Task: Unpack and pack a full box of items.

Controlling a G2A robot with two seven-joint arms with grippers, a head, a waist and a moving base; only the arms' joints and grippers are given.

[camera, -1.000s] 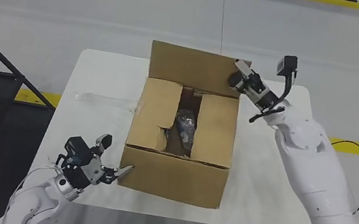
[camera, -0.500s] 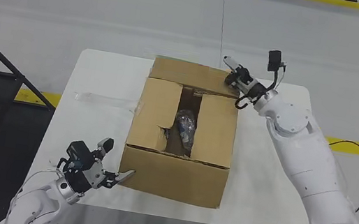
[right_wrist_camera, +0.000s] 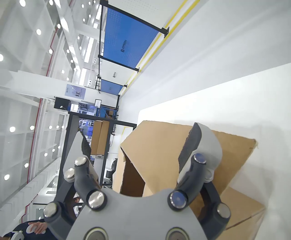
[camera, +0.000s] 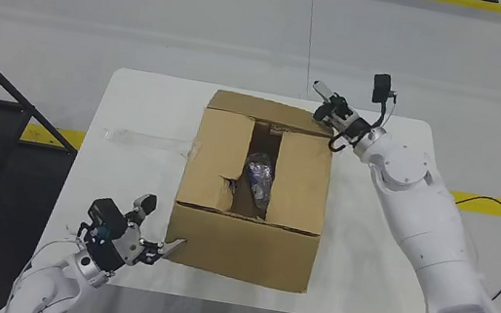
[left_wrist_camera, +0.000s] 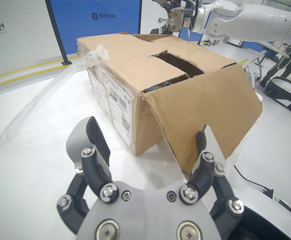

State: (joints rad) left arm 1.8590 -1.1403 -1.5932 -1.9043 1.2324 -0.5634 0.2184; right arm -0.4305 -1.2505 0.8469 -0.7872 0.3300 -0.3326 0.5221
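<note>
Hovering low at the near left corner of the brown cardboard box [camera: 295, 188], the left hand [camera: 163, 222] has its two fingers spread apart and grips nothing. In the left wrist view, one fingertip [left_wrist_camera: 205, 136] sits right at the lower edge of the near flap [left_wrist_camera: 204, 102], which hangs outward over the box's front. Whether the two touch cannot be told. The other finger is out over the white table [camera: 138, 119], apart from the box wall.

The right hand [camera: 321, 102] is at the far right corner of the box, also with its fingers apart and nothing between them. The right wrist view shows the far flap [right_wrist_camera: 159, 141] just beneath that hand [right_wrist_camera: 137, 130], tilted over the opening with a dark gap under it.

Two long side flaps lie folded in across the top, leaving a narrow slot down the middle. Through the slot shows a crinkled item in clear plastic wrap [camera: 259, 178], deep inside; what it is cannot be told.

A clear strip of plastic tape [left_wrist_camera: 97, 53] clings to the box's left top edge, about midway along it, and trails away across the table on the left.

The box stands mid-table, with its far side close to the table's far edge. A narrow band of white surface separates its front from the near edge. Wider bands of table lie to either side.
</note>
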